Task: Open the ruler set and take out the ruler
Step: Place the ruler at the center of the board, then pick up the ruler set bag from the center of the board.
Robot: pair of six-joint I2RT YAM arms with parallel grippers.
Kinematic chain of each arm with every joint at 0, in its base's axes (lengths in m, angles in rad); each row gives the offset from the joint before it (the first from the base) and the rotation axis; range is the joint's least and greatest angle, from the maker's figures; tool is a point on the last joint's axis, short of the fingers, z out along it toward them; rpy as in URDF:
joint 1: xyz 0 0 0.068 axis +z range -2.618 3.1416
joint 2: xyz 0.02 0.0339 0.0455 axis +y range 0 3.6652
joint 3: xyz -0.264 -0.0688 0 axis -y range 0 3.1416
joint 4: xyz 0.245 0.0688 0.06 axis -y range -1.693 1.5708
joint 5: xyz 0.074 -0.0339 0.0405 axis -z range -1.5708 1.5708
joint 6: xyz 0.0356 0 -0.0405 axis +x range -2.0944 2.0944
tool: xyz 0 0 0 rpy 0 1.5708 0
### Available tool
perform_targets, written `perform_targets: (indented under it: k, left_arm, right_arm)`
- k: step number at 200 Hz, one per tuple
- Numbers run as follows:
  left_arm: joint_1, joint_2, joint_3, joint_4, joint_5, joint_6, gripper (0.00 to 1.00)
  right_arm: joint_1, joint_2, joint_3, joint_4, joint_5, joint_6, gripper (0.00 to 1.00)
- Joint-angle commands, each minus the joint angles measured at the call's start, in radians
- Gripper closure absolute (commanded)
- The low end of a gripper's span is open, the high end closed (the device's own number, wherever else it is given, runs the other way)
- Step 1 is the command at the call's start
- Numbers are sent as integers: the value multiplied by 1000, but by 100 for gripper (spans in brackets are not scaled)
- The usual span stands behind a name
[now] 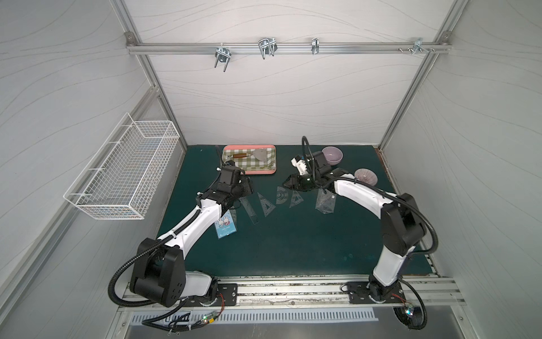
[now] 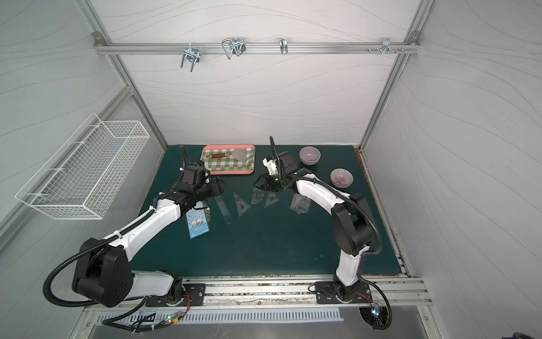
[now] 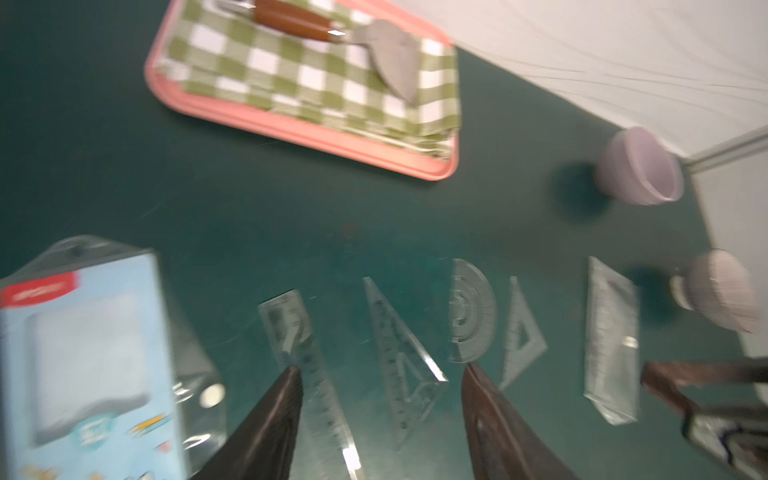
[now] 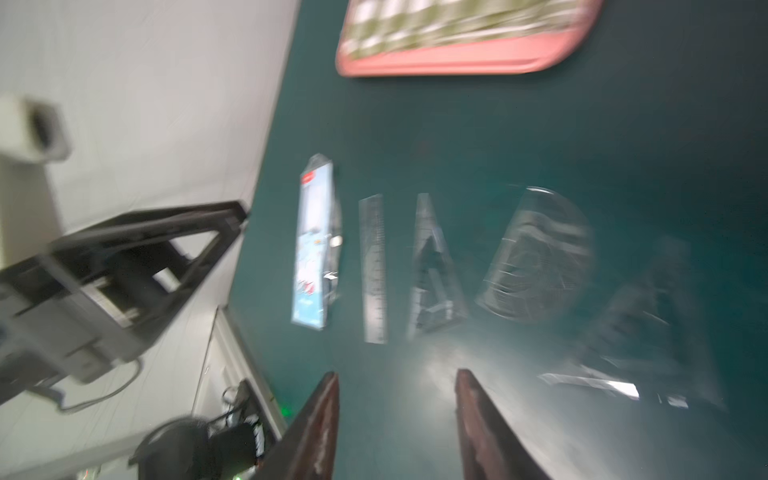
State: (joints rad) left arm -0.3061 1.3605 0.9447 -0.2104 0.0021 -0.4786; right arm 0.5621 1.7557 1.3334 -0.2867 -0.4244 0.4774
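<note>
The ruler set's pouch with a blue rabbit card (image 1: 225,227) (image 3: 87,357) lies on the green mat, partly under my left forearm. Laid out in a row to its right are the clear straight ruler (image 1: 249,210) (image 3: 307,365) (image 4: 374,266), a triangle (image 1: 266,204), a protractor (image 1: 282,196), a small triangle (image 1: 296,199) and a clear plastic sleeve (image 1: 325,202). My left gripper (image 3: 381,368) (image 1: 250,187) hovers open over the ruler's far end, holding nothing. Above the protractor, my right gripper (image 4: 397,374) (image 1: 286,182) is open and holds nothing. Both wrist views are blurred.
A pink tray (image 1: 249,173) with a green checked cloth and a wooden-handled server sits at the back, just behind my left gripper. Two purple bowls (image 1: 332,155) (image 1: 365,176) stand behind my right arm. A white wire basket (image 1: 123,170) hangs on the left wall.
</note>
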Motion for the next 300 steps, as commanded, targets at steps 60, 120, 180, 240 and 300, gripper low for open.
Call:
perform_targets:
  k: [60,120,180,240,300]
  left_arm:
    - [-113,173,83,247,326,20,24]
    - [-254,497,292,386,488,-56,25]
    - [-358,695,460,365,515,-41,29]
    - [-399,846,588,345,515,-56,72]
    - [-403,933,650,285,470,-57,97]
  right_arm:
    - [-302,-161,-273,-145,111,-67,50]
    - [-392,-212,-452,-58,29,-26,50]
    - [-442,-180,-587,92,-35,28,50]
    - [-476,-87,-651,287,-105,98,51]
    - [-481,-61,-661,329,-113,122,51]
